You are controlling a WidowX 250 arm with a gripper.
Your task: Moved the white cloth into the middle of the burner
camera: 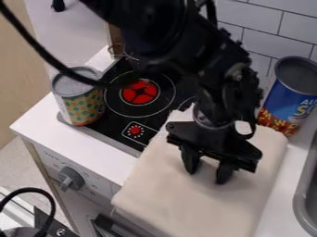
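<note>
Gripper [207, 174] pointing straight down — over white cloth [186, 201] — fingers parted.

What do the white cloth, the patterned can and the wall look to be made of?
White cloth: matte fabric, maybe cotton; it lies soft, with rounded edges and no shine.
Patterned can: cardboard or thin metal under a printed wrap; the wrap hides which.
Wall: smooth pale tile, or a tile-look panel; dark lines in a brick layout suggest it.
</note>
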